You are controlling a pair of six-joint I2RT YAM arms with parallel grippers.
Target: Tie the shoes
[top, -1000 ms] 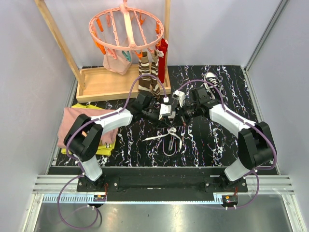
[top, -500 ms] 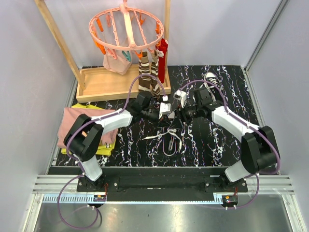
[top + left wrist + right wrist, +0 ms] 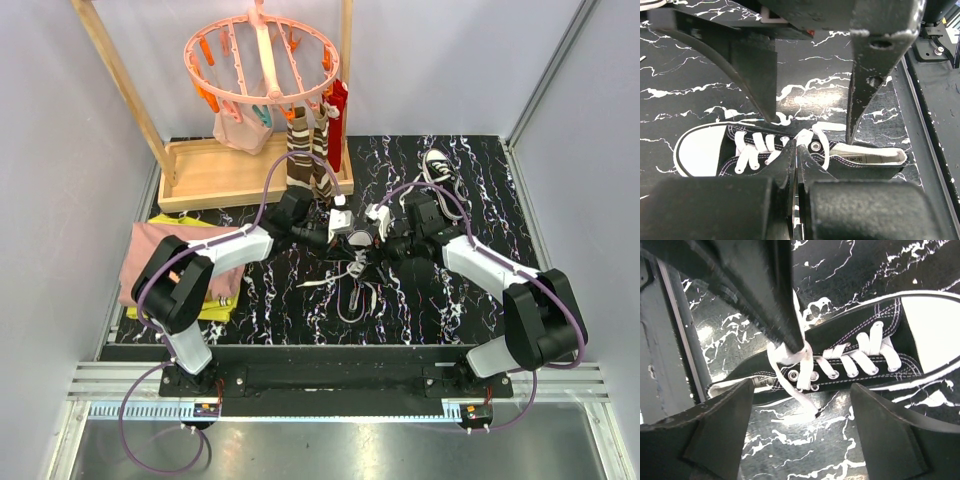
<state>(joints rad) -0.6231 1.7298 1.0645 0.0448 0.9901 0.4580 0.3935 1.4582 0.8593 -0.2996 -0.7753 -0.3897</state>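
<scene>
Sneaker [image 3: 765,147] sits upright mid-way across the black marbled table [image 3: 420,300]. The left gripper [image 3: 797,155] pinches its white lace [image 3: 785,352] by the top eyelets. The right gripper [image 3: 801,390] spreads wide above it, empty.

On the table [image 3: 470,290], one shoe [image 3: 747,150] lies at the middle, resting on its sole. The left gripper [image 3: 798,152] reaches it from the left and the right gripper [image 3: 801,390] from the right. The two meet over its top eyelets. Its laces [image 3: 352,288] trail from there toward the near edge. The other shoe [image 3: 437,165] lies at the rear right, well apart from the first. A tray [image 3: 215,178] stands at the rear left, with a peg hanger [image 3: 262,60] above it. Socks [image 3: 305,160] hang from the hanger at the tray's right end, behind the middle shoe. Cloths [image 3: 165,262] lie stacked at the left edge, before the tray.
</scene>
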